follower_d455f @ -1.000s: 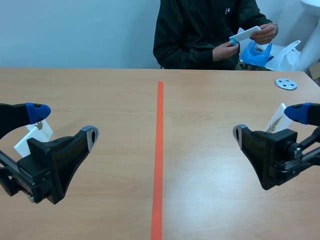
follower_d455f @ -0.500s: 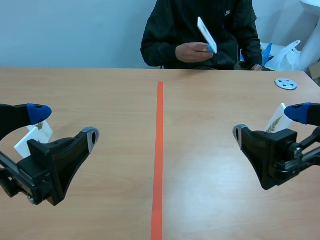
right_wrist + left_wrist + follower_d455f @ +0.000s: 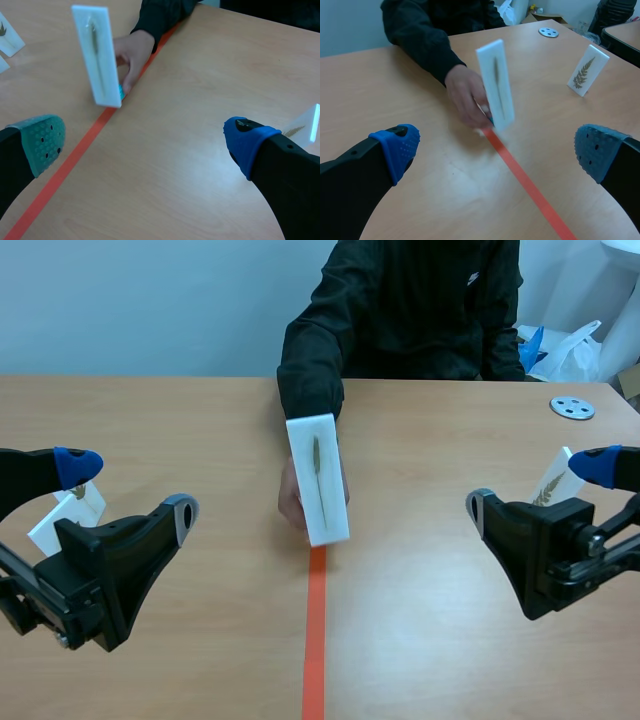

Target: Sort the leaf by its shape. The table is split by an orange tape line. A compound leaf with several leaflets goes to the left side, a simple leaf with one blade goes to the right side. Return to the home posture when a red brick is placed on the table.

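Grey holed disc (image 3: 572, 407), white plastic bag (image 3: 578, 348)

Table (image 3: 420, 640): the tape line (image 3: 314, 640) runs down the middle, from the robot's side toward the person (image 3: 420, 300) at the far edge.

The person's hand (image 3: 290, 495) reaches over the table to the line. It holds the leaf card (image 3: 318, 480) on end, tilted, lower end over the line, hand behind the card. Card-to-table contact: cannot tell.

The left tool (image 3: 130, 488) is low over the left half and the right tool (image 3: 539, 487) low over the right half, both well apart from the line.

Behind the left tool stands the left-side card (image 3: 82, 502), with a second card (image 3: 45, 532) just beside it, nearer the robot. Behind the right tool stands the right-side card (image 3: 553, 480).

A disc (image 3: 572, 408) lies far right near the far edge, with bags (image 3: 565, 350) beyond the table behind it.
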